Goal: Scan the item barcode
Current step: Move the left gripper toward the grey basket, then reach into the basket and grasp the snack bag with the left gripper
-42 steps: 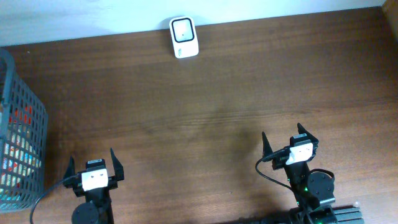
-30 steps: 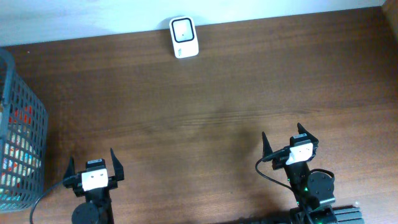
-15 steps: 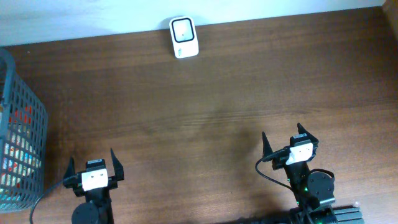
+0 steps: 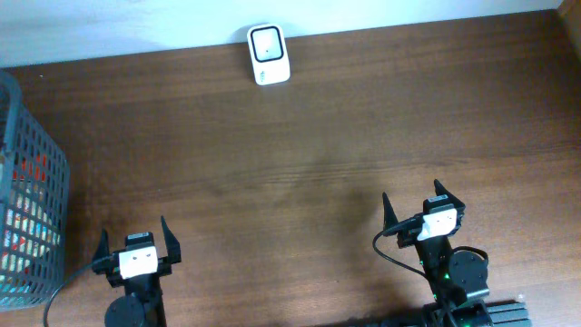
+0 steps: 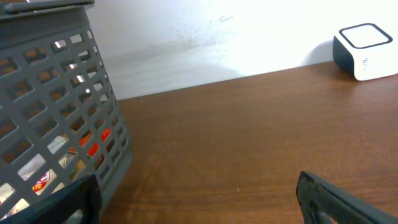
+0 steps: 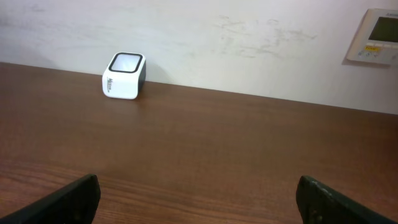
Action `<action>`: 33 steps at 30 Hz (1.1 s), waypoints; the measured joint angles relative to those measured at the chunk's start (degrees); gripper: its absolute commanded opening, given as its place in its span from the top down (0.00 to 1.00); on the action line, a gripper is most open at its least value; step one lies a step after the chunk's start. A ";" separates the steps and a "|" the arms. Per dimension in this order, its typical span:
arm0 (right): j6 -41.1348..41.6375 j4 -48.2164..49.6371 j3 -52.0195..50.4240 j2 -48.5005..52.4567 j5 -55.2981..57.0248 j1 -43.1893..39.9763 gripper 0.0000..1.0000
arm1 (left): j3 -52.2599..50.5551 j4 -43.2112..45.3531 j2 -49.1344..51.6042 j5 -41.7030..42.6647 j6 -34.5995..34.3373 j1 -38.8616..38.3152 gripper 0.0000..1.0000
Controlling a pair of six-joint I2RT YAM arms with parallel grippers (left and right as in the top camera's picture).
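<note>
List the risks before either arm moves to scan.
1. The items lie inside the mesh basket; the open left end effector may snag the mesh or tip it while reaching in.
2. The scanner stands far from the basket, so a weak grip could drop an item on the way.
3. No barcode shows yet; it may end up facing away.
</note>
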 measured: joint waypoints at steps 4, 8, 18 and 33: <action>-0.02 0.00 0.00 0.00 -0.02 0.00 0.01 | -0.02 2.01 0.00 0.07 -0.04 0.00 0.01; 0.00 0.00 0.00 0.00 -0.02 0.00 0.01 | 0.46 3.41 0.02 1.53 -0.24 0.00 0.01; 0.02 -0.04 0.00 0.00 -0.02 0.00 0.01 | 26.34 -4.63 20.09 5.79 -0.48 0.00 0.01; 0.00 -0.02 0.00 0.00 -0.02 -0.04 0.01 | 88.65 -49.94 74.88 12.63 -0.72 -0.04 0.01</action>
